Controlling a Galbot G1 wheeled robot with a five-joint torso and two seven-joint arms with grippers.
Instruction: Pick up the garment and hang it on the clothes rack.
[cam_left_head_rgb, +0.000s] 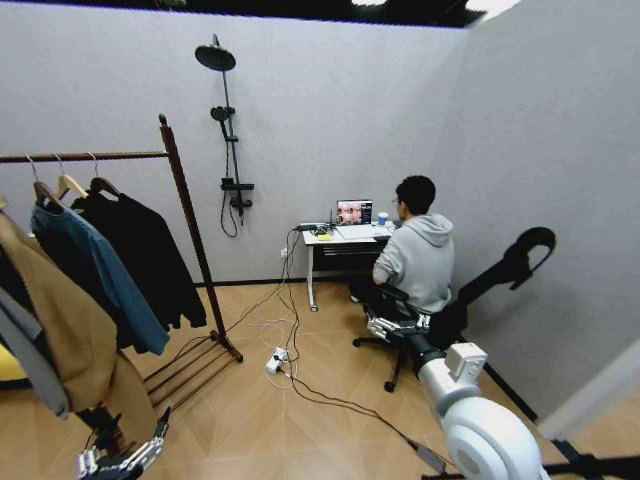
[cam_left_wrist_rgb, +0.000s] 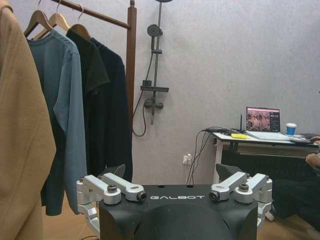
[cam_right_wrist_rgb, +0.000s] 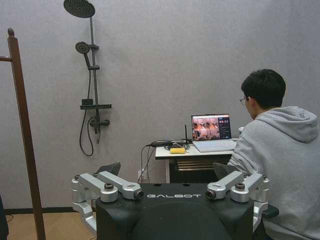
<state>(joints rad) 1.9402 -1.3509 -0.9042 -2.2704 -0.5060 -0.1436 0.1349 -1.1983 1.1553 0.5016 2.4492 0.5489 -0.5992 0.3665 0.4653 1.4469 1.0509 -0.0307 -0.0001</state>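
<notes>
Wood-plank floor (cam_left_head_rgb: 300, 420) and grey walls (cam_left_head_rgb: 300, 110) frame the clothes rack (cam_left_head_rgb: 185, 215), where the garment (cam_left_head_rgb: 150, 255), plain black, hangs at the crossbar's post end. Left gripper (cam_left_head_rgb: 120, 458) and right gripper (cam_left_head_rgb: 395, 325): fingers apart.

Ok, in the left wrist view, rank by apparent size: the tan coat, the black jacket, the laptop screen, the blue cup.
1. Tan coat, though nearest the camera and cropped.
2. Black jacket.
3. Laptop screen.
4. Blue cup.

Even, bright overhead light; views sharp.
My head view bows the rack (cam_left_head_rgb: 190, 240) post at its edges; ceiling lamps glare on top; shadows fall soft.
</notes>
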